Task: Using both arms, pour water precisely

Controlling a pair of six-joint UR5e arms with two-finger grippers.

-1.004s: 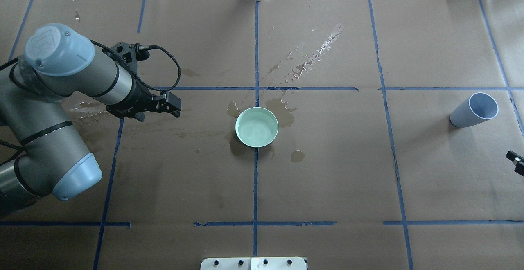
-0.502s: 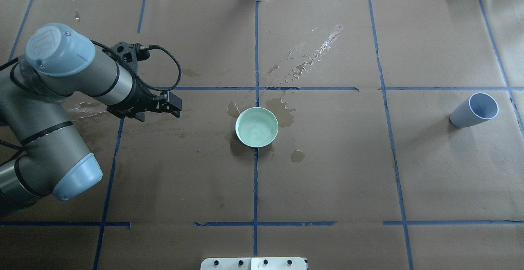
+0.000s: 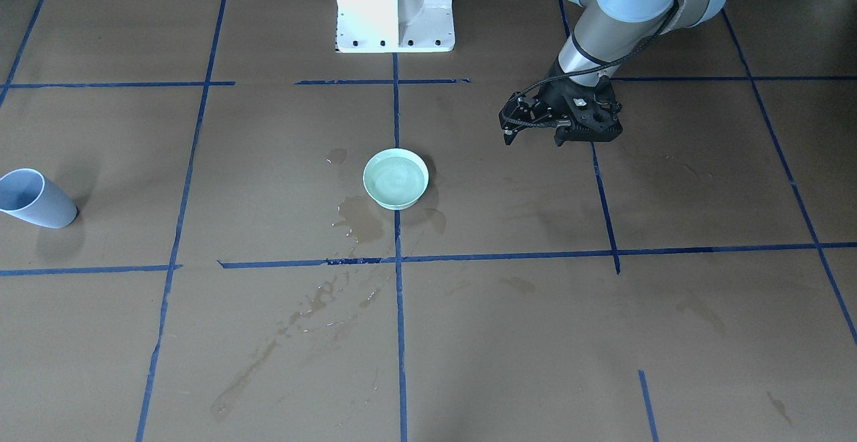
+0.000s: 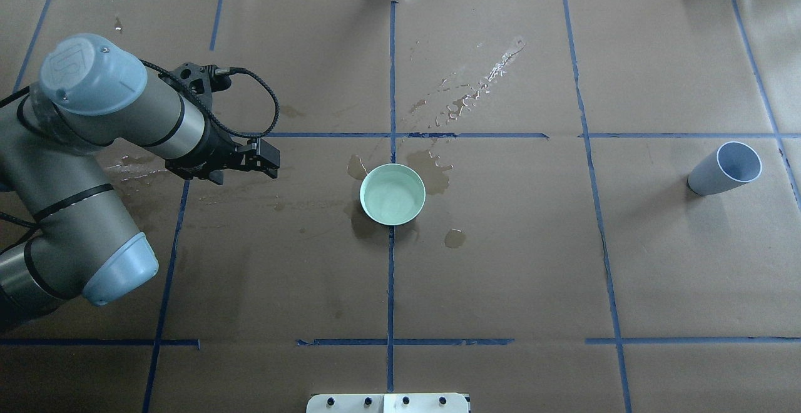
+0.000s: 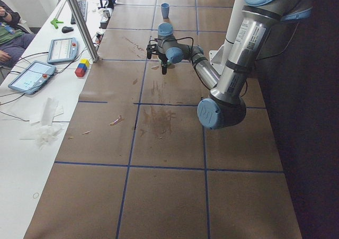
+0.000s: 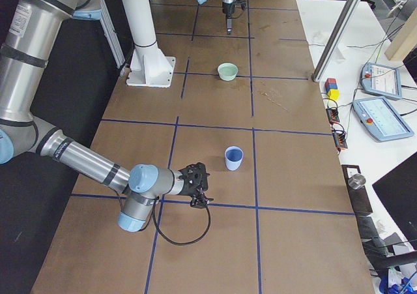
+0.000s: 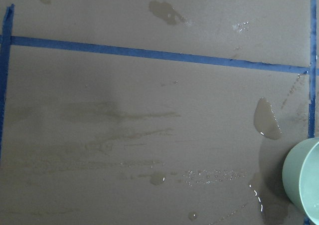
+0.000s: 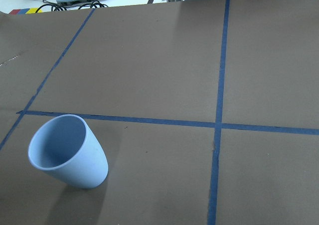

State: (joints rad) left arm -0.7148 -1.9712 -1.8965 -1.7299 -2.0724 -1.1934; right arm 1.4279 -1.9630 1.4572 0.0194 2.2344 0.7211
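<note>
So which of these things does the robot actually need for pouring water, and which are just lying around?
For the job: left gripper, right gripper, blue cup, green bowl, water in the bowl.
Lying about: coloured blocks, touchscreen pendants, metal cup, wet stains on the paper.

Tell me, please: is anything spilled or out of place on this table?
Yes. Water is spilled on the brown paper: puddles and dark wet stains lie around the green bowl, and a shiny streak of droplets runs beyond it. The blue cup stands upright, far to one side.
</note>
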